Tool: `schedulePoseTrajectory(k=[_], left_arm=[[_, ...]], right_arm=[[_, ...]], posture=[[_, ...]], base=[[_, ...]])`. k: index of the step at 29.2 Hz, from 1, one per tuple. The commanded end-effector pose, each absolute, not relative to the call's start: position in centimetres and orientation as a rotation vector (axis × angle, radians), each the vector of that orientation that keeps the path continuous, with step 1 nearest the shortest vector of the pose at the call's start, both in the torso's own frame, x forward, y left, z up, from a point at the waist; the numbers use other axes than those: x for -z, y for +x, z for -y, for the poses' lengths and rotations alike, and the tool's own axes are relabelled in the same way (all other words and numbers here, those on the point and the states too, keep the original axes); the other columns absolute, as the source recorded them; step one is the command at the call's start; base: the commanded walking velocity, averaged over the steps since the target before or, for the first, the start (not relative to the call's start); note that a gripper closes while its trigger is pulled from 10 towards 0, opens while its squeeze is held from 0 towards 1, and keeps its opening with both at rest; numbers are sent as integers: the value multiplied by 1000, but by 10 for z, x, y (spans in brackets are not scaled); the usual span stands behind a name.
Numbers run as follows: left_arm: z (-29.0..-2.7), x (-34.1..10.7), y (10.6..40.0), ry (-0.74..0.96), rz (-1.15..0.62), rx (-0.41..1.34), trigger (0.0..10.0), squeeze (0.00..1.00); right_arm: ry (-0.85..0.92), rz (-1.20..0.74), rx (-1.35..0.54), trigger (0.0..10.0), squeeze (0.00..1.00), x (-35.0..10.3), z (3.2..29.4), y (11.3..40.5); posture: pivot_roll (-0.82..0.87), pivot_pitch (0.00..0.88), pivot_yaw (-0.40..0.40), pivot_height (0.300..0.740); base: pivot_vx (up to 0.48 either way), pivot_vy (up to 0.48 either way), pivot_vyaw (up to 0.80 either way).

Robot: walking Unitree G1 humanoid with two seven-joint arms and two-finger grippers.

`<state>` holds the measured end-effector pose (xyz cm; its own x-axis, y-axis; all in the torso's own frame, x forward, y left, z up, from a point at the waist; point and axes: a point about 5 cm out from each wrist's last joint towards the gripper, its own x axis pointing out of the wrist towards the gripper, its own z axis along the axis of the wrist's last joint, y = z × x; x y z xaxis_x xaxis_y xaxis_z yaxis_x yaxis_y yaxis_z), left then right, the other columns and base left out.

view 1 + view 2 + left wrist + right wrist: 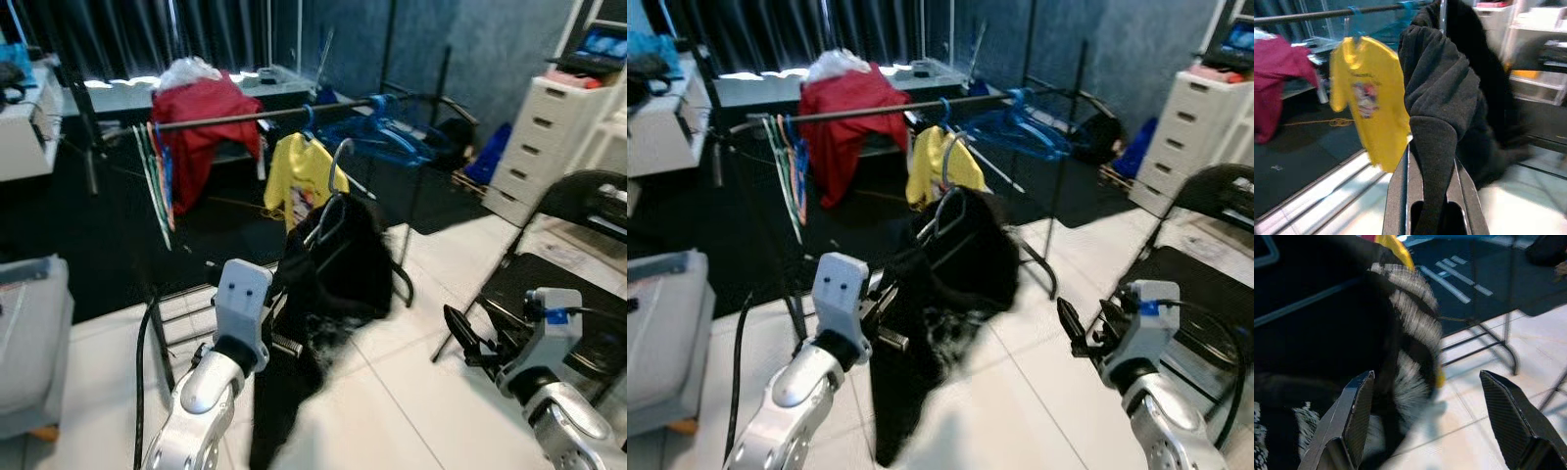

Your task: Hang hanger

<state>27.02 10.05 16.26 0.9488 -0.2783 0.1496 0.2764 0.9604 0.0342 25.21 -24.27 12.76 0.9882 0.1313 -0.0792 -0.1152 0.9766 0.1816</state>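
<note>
While the head views blur where the left gripper [279, 338] meets the cloth, the left wrist view makes it plain: its two fingers [1400, 196] are clamped on a fold of the black garment [328, 284], which rises up and away from them. That garment drapes from a grey hanger [333, 186], held up in the air in front of the rack with its hook close below the rail [265, 116]; whether the hook touches the rail is hard to judge through the blur. The right gripper [1076, 331] hangs low at the robot's right, its fingers [1354, 421] spread wide apart and holding nothing; the right wrist view looks between them at the garment's dark cloth with a grey-and-white fuzzy trim [1410, 323], a detail blurred in the head views. Beside it stands a black folding chair [563, 274] on the white tiled floor [411, 392]. Farther off, a yellow T-shirt [299, 176] hangs from the rail just behind the black garment, with blue hangers [387, 132] to its right and a red garment [201, 132] further left. A white drawer unit [544, 147] stands at the far right.
</note>
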Motion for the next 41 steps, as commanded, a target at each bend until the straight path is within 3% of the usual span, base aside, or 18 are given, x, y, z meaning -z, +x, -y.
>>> schedulePoseTrajectory(k=[1,18,32,41], left_arm=[[-102,-166,276,4,153,228,10000,0],[-90,-160,302,-41,-5,104,10000,0],[-82,-171,316,-134,-12,70,10000,0],[-91,-152,313,-165,-136,-36,10000,0]], right_arm=[[162,-96,-123,10000,0,-127,244,251],[168,-88,-116,10000,0,-127,243,251],[172,-91,-111,10000,0,-127,242,249],[177,-95,-102,10000,0,-127,243,247]], posture=[[-133,0,-26,740],[-149,0,-12,740],[-160,0,-4,740],[-159,0,-4,740]], base=[[435,0,0],[416,0,0],[404,0,0],[65,0,0]])
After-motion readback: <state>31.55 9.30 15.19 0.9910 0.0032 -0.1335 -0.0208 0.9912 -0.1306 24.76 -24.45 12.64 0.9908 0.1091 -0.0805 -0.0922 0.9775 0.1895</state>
